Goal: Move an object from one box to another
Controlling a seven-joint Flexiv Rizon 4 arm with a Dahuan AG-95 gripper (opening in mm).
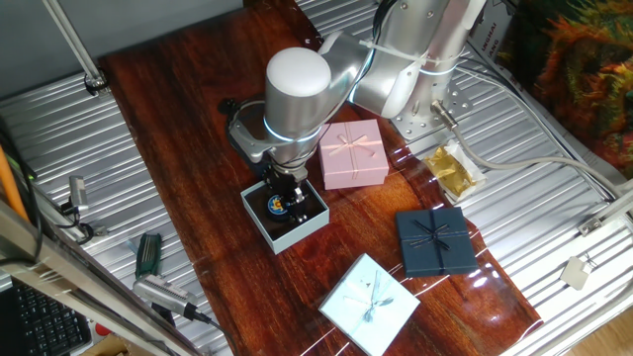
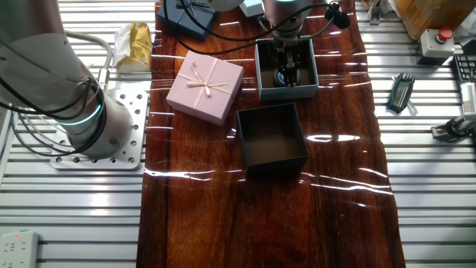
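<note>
disc [image 1: 277, 205]: lies inside the pale blue box [image 1: 315, 223], between the fingertips
gripper [image 1: 286, 206]: reaches straight down into that box; cannot tell how wide the jaws stand or whether they grip the disc
relation: disc sits directly under the gripper, just toward 9 o'clock in one fixed view
navy box [image 2: 272, 138]: just beside the pale blue box, looks empty
judgement: disc seems delivered; release looks next

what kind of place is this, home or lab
Most likely a robotics lab bench: a robot arm bolted to a ribbed metal worktop, hex keys and a red stop button nearby, gift boxes laid out on a wooden board.
</note>
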